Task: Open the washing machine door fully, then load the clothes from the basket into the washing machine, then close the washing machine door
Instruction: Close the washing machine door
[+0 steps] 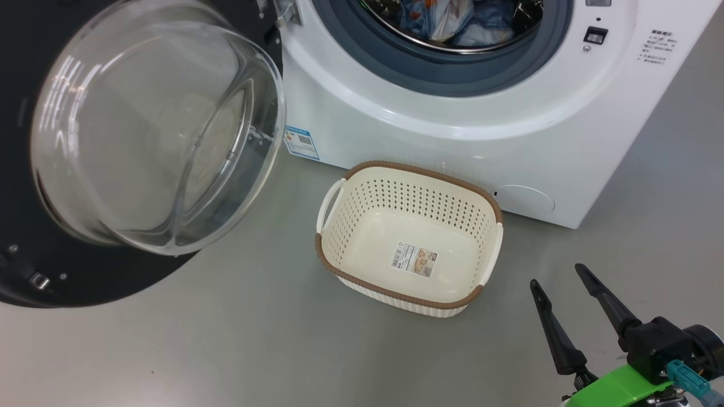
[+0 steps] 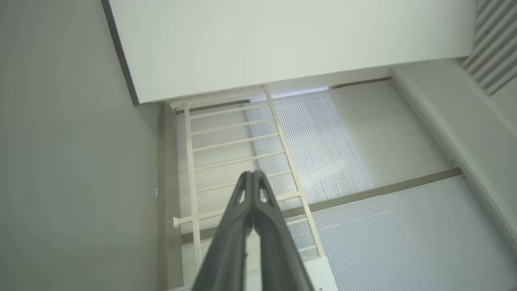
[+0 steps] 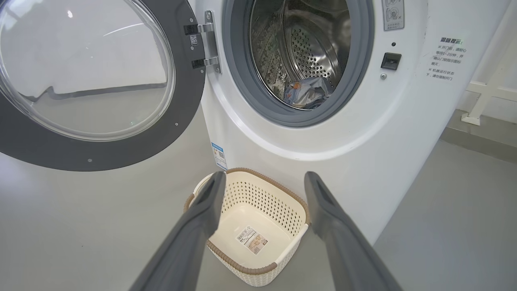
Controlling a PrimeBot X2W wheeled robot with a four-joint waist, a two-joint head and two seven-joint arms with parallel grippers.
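The washing machine (image 1: 441,141) (image 3: 363,133) stands with its round black door (image 1: 34,271) (image 3: 101,149) swung wide to the left, its glass bowl (image 1: 153,130) bulging out. Light-blue clothes (image 1: 452,22) (image 3: 307,93) lie inside the steel drum (image 3: 307,48). On the floor before the machine sits the cream basket (image 1: 362,220) (image 3: 282,206), nothing in it but its label sticker. My right gripper (image 1: 557,277) (image 3: 262,180) hangs open to the right of the basket and holds nothing. My left gripper (image 2: 253,174) is shut and empty, aimed at a wall and window.
Grey floor (image 1: 254,339) spreads around the basket and under the door. A white railing (image 2: 226,153) and ribbed window panels (image 2: 355,133) show in the left wrist view. A white frame (image 3: 484,101) stands to the right of the machine.
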